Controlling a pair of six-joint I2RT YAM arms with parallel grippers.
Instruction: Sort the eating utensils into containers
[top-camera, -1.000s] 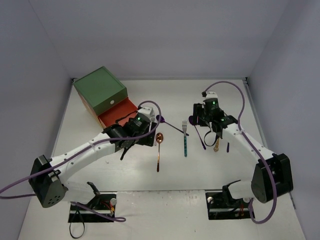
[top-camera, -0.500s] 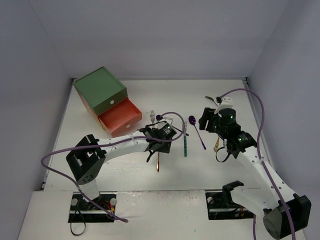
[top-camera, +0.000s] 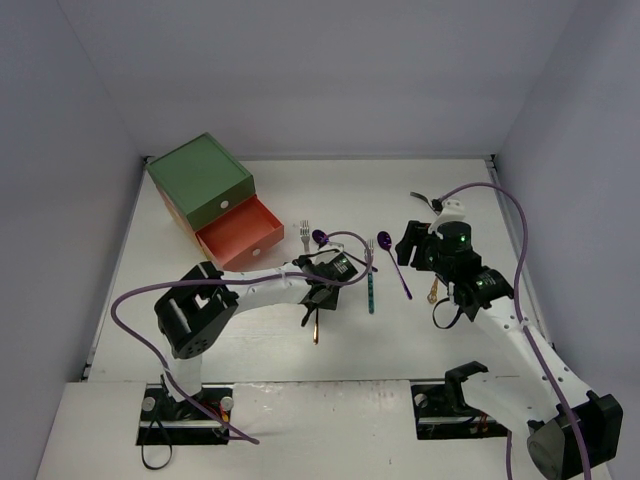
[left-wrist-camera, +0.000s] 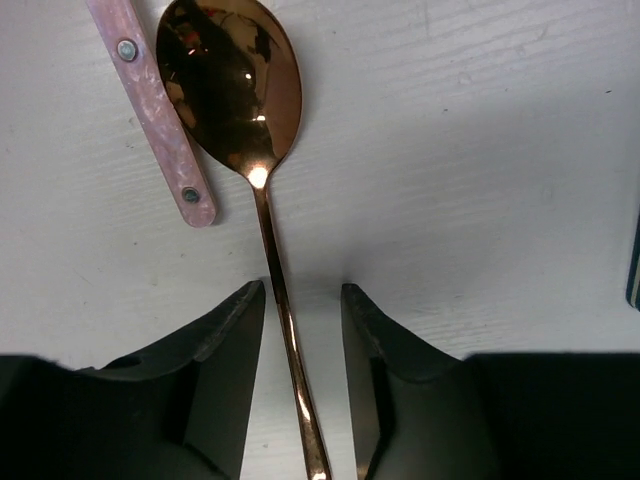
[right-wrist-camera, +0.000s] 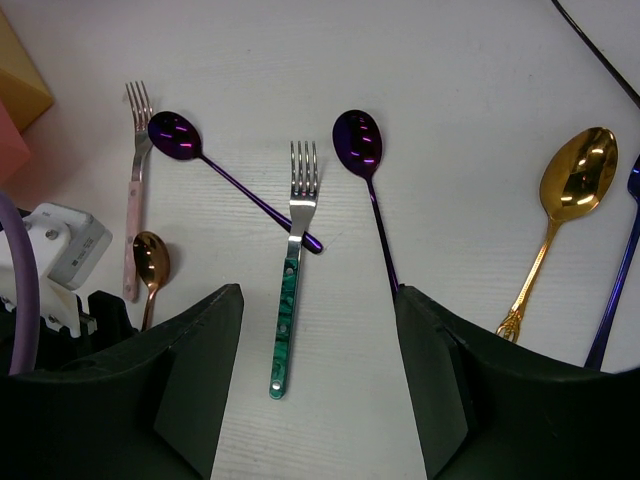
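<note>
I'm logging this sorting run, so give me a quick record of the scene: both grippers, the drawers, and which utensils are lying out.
left gripper: open, straddling the copper spoon handle
right gripper: open, holding nothing
chest: orange-red drawer pulled out
other loose utensils: pink-handled fork, teal-handled fork, two purple spoons, gold spoon

You have bright, even light from overhead and soft, faint shadows; small glare spots dot the copper spoon (left-wrist-camera: 235, 90).
</note>
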